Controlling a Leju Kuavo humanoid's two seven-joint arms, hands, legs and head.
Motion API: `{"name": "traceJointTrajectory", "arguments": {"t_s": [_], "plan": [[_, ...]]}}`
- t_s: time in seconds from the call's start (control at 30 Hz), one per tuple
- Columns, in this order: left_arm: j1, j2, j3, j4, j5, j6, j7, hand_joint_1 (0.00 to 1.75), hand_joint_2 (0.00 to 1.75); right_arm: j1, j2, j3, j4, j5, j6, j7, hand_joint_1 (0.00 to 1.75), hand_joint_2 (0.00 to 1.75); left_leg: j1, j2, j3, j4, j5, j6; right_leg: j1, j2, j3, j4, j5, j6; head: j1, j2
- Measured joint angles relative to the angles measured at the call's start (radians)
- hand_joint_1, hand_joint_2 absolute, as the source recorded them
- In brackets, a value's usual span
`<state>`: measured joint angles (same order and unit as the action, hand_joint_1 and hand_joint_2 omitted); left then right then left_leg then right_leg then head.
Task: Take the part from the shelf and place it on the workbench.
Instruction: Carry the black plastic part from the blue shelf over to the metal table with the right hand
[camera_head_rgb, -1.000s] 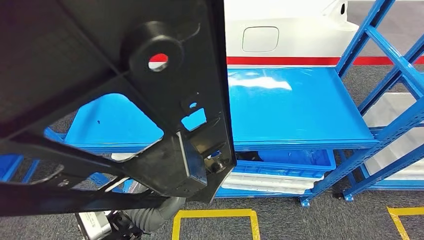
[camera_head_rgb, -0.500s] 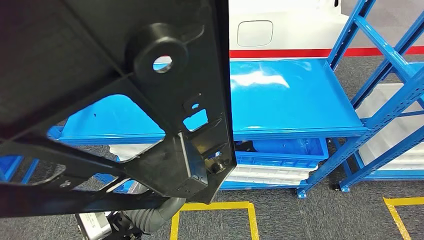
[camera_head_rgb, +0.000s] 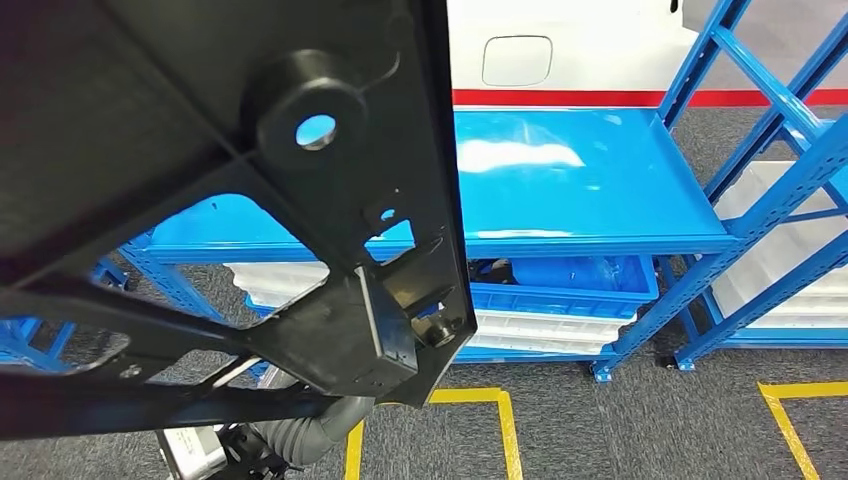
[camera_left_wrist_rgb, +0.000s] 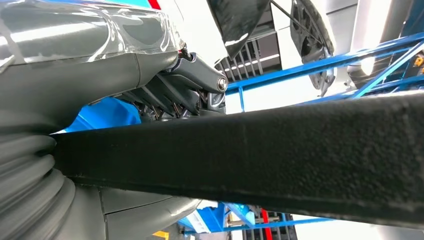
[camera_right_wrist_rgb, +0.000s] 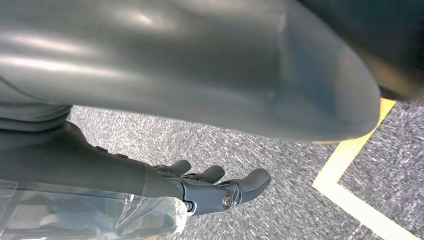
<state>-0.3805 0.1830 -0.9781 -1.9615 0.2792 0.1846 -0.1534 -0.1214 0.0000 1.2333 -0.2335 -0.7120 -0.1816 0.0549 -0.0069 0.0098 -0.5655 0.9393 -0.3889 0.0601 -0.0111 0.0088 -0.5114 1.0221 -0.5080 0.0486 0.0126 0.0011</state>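
Black part (camera_head_rgb: 250, 200) held by left hand (camera_left_wrist_rgb: 165, 95), view shifted since earlier

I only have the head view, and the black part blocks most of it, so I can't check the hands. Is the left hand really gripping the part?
Observer: Yes. In the left wrist view the left hand grips a bar of the black part, with its fingers on one side and its thumb on the other.
Operator: Is the right hand helping?
Observer: No. The right hand holds nothing and hangs above the grey carpet.
Operator: Anything on the floor near it?
Observer: A yellow floor line runs across the carpet beside it.
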Motion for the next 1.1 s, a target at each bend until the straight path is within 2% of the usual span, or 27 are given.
{"name": "traceJointTrajectory", "arguments": {"t_s": [0.03, 0.07, 0.13, 0.17, 0.2, 0.23, 0.3, 0.33, 0.37, 0.4, 0.43, 0.5, 0.53, 0.57, 0.6, 0.67, 0.7, 0.73, 0.8, 0.83, 0.87, 0.9, 0.93, 1.0, 1.03, 1.07, 1.1], "plan": [[-0.001, 0.000, 0.000, 0.000, 0.000, 0.000, 0.000, 1.75, 1.75, -0.001, 0.000, 0.000, 0.000, 0.000, 0.000, 0.000, 0.00, 0.00, -0.001, 0.000, -0.003, 0.001, 0.005, -0.005, 0.002, 0.000, 0.033, -0.055, 0.012, -0.005, -0.001, 0.000], [-0.002, 0.000, 0.000, 0.000, 0.000, 0.000, 0.000, 1.75, 1.75, -0.002, 0.000, 0.000, 0.000, 0.000, 0.000, 0.000, 0.00, 0.00, -0.002, 0.001, -0.006, 0.002, 0.010, -0.010, 0.005, 0.000, 0.048, -0.086, 0.016, -0.008, -0.001, 0.000], [-0.003, 0.000, 0.000, 0.000, 0.000, 0.000, 0.000, 1.75, 1.75, -0.001, 0.001, 0.000, 0.000, 0.000, -0.001, 0.000, 0.00, 0.00, -0.003, 0.001, -0.011, 0.002, 0.019, -0.022, 0.006, 0.000, 0.043, -0.092, 0.025, -0.018, -0.002, 0.000], [-0.003, 0.000, 0.000, 0.000, 0.000, 0.000, 0.000, 1.75, 1.75, -0.001, 0.002, 0.000, 0.000, 0.000, -0.002, 0.000, 0.00, 0.00, -0.002, 0.000, -0.017, 0.008, 0.013, -0.027, 0.004, -0.001, 0.037, -0.094, 0.031, -0.023, -0.001, 0.000], [-0.003, 0.000, 0.000, 0.000, 0.000, 0.000, 0.000, 1.75, 1.75, 0.000, 0.002, 0.000, 0.000, 0.000, -0.002, 0.001, 0.00, 0.00, 0.000, -0.001, -0.027, 0.028, -0.007, -0.033, 0.002, -0.002, 0.030, -0.095, 0.039, -0.030, -0.002, 0.000], [-0.002, 0.000, 0.000, 0.000, 0.000, 0.000, 0.000, 1.75, 1.75, -0.001, 0.002, 0.000, 0.000, 0.000, -0.003, 0.001, 0.00, 0.00, 0.002, -0.002, -0.044, 0.069, -0.044, -0.039, -0.001, -0.003, 0.020, -0.096, 0.048, -0.037, -0.002, 0.000], [-0.002, 0.000, 0.000, 0.000, 0.001, 0.000, 0.000, 1.75, 1.75, -0.001, 0.003, 0.000, 0.000, 0.000, -0.004, 0.002, 0.00, 0.00, 0.008, -0.003, -0.089, 0.204, -0.140, -0.050, -0.001, -0.004, -0.002, -0.095, 0.064, -0.043, -0.003, 0.000], [-0.002, 0.000, 0.000, 0.000, 0.001, 0.000, 0.000, 1.75, 1.75, -0.001, 0.004, 0.000, 0.000, 0.000, -0.004, 0.002, 0.00, 0.00, 0.010, -0.003, -0.105, 0.270, -0.171, -0.054, -0.001, -0.005, -0.014, -0.094, 0.073, -0.043, -0.003, 0.000], [-0.001, 0.000, 0.000, 0.000, 0.001, 0.000, 0.000, 1.75, 1.75, -0.001, 0.005, 0.000, 0.000, 0.000, -0.004, 0.002, 0.00, 0.00, 0.012, -0.003, -0.109, 0.309, -0.181, -0.057, -0.001, -0.005, -0.025, -0.094, 0.081, -0.042, -0.003, 0.000], [-0.001, 0.000, 0.000, 0.000, 0.001, 0.000, 0.000, 1.75, 1.75, -0.001, 0.005, 0.000, 0.000, 0.000, -0.005, 0.003, 0.00, 0.00, 0.014, -0.003, -0.094, 0.310, -0.169, -0.059, -0.001, -0.004, -0.036, -0.093, 0.089, -0.041, -0.003, 0.000], [-0.001, 0.000, 0.000, 0.000, 0.002, 0.000, 0.000, 1.75, 1.75, -0.001, 0.006, 0.000, 0.000, 0.000, -0.006, 0.003, 0.00, 0.00, 0.015, -0.003, -0.061, 0.271, -0.144, -0.059, -0.001, -0.004, -0.046, -0.092, 0.096, -0.039, -0.003, 0.000], [-0.003, 0.000, 0.000, 0.000, 0.004, 0.000, 0.000, 1.75, 1.75, -0.001, 0.006, 0.000, 0.000, 0.000, -0.008, 0.003, 0.00, 0.00, 0.016, -0.004, 0.044, 0.116, -0.097, -0.055, 0.000, -0.003, -0.061, -0.090, 0.108, -0.032, -0.004, 0.000], [-0.005, 0.000, 0.000, 0.000, 0.005, 0.000, 0.000, 1.75, 1.75, -0.001, 0.007, 0.000, 0.000, 0.000, -0.008, 0.003, 0.00, 0.00, 0.014, -0.006, 0.088, 0.046, -0.089, -0.051, 0.002, -0.002, -0.066, -0.089, 0.115, -0.027, -0.003, 0.000], [-0.006, 0.000, 0.000, 0.000, 0.006, 0.000, 0.000, 1.75, 1.75, -0.001, 0.008, 0.000, 0.000, 0.000, -0.009, 0.002, 0.00, 0.00, 0.012, -0.007, 0.114, -0.002, -0.087, -0.046, 0.004, -0.002, -0.070, -0.089, 0.122, -0.022, -0.002, 0.000], [-0.007, 0.000, 0.000, 0.000, 0.007, 0.000, 0.000, 1.75, 1.75, -0.002, 0.008, 0.000, 0.000, 0.000, -0.010, 0.002, 0.00, 0.00, 0.009, -0.009, 0.122, -0.023, -0.090, -0.041, 0.005, -0.002, -0.074, -0.089, 0.129, -0.016, -0.002, 0.000], [-0.009, 0.000, 0.000, 0.000, 0.007, 0.000, 0.000, 1.75, 1.75, -0.001, 0.008, 0.000, 0.000, 0.000, -0.010, 0.002, 0.00, 0.00, 0.010, -0.008, 0.109, -0.025, -0.078, -0.026, 0.003, -0.001, -0.082, -0.086, 0.134, -0.005, 0.000, 0.000], [-0.010, 0.000, 0.000, 0.000, 0.008, 0.000, 0.000, 1.75, 1.75, 0.000, 0.008, 0.000, 0.000, 0.000, -0.010, 0.002, 0.00, 0.00, 0.011, -0.007, 0.101, -0.026, -0.070, -0.017, 0.003, -0.001, -0.092, -0.070, 0.117, 0.000, 0.001, 0.000], [-0.011, 0.000, 0.000, 0.000, 0.008, 0.000, 0.000, 1.75, 1.75, 0.001, 0.008, 0.000, 0.000, 0.000, -0.011, 0.002, 0.00, 0.00, 0.013, -0.006, 0.092, -0.027, -0.061, -0.008, 0.002, -0.001, -0.107, -0.034, 0.083, 0.003, 0.003, 0.000], [-0.012, 0.000, 0.000, 0.000, 0.008, 0.000, 0.000, 1.75, 1.75, 0.002, 0.008, -0.001, 0.000, 0.000, -0.011, 0.002, 0.00, 0.00, 0.012, -0.003, 0.073, -0.027, -0.045, 0.002, 0.001, -0.002, -0.150, 0.093, -0.016, 0.007, 0.006, 0.000], [-0.012, 0.000, 0.000, 0.000, 0.008, 0.000, 0.000, 1.75, 1.75, 0.002, 0.008, -0.003, 0.000, 0.000, -0.011, 0.001, 0.00, 0.00, 0.010, -0.003, 0.062, -0.026, -0.037, 0.004, 0.001, -0.002, -0.168, 0.163, -0.052, 0.008, 0.006, 0.000], [-0.012, 0.000, 0.000, 0.000, 0.008, 0.000, 0.000, 1.75, 1.75, 0.002, 0.008, -0.004, 0.000, 0.001, -0.011, 0.001, 0.00, 0.00, 0.008, -0.002, 0.052, -0.024, -0.029, 0.004, 0.000, -0.002, -0.176, 0.212, -0.067, 0.008, 0.006, 0.000], [-0.011, 0.000, 0.000, 0.000, 0.010, 0.000, 0.000, 1.75, 1.75, 0.002, 0.008, -0.005, 0.000, 0.001, -0.011, 0.001, 0.00, 0.00, 0.006, -0.002, 0.041, -0.023, -0.022, 0.004, 0.001, -0.002, -0.167, 0.229, -0.059, 0.007, 0.006, 0.000], [-0.011, 0.000, 0.000, 0.000, 0.011, 0.000, 0.000, 1.75, 1.75, 0.002, 0.008, -0.007, 0.000, 0.002, -0.011, 0.001, 0.00, 0.00, 0.005, -0.002, 0.033, -0.021, -0.016, 0.003, 0.001, -0.002, -0.139, 0.205, -0.034, 0.005, 0.006, 0.000], [-0.012, 0.000, 0.000, 0.000, 0.013, 0.000, 0.000, 1.75, 1.75, 0.001, 0.008, -0.007, 0.000, 0.003, -0.011, 0.001, 0.00, 0.00, 0.002, -0.003, 0.020, -0.017, -0.006, -0.002, 0.002, -0.002, -0.038, 0.069, 0.017, -0.003, 0.006, 0.000], [-0.012, 0.000, 0.000, 0.000, 0.013, 0.000, -0.001, 1.75, 1.75, -0.001, 0.008, -0.008, 0.000, 0.003, -0.011, 0.001, 0.00, 0.00, 0.000, -0.003, 0.016, -0.015, -0.001, -0.006, 0.004, -0.002, 0.010, -0.007, 0.026, -0.007, 0.006, 0.000], [-0.013, 0.000, 0.000, 0.000, 0.013, 0.000, -0.001, 1.75, 1.75, -0.002, 0.008, -0.008, 0.000, 0.003, -0.011, 0.001, 0.00, 0.00, -0.002, -0.002, 0.012, -0.013, 0.004, -0.010, 0.006, -0.002, 0.044, -0.063, 0.027, -0.010, 0.006, 0.000], [-0.014, 0.000, 0.000, 0.000, 0.013, 0.000, -0.002, 1.75, 1.75, -0.003, 0.009, -0.008, 0.000, 0.003, -0.011, 0.001, 0.00, 0.00, -0.003, -0.002, 0.008, -0.011, 0.009, -0.015, 0.008, -0.001, 0.059, -0.094, 0.023, -0.012, 0.006, 0.000]]}}
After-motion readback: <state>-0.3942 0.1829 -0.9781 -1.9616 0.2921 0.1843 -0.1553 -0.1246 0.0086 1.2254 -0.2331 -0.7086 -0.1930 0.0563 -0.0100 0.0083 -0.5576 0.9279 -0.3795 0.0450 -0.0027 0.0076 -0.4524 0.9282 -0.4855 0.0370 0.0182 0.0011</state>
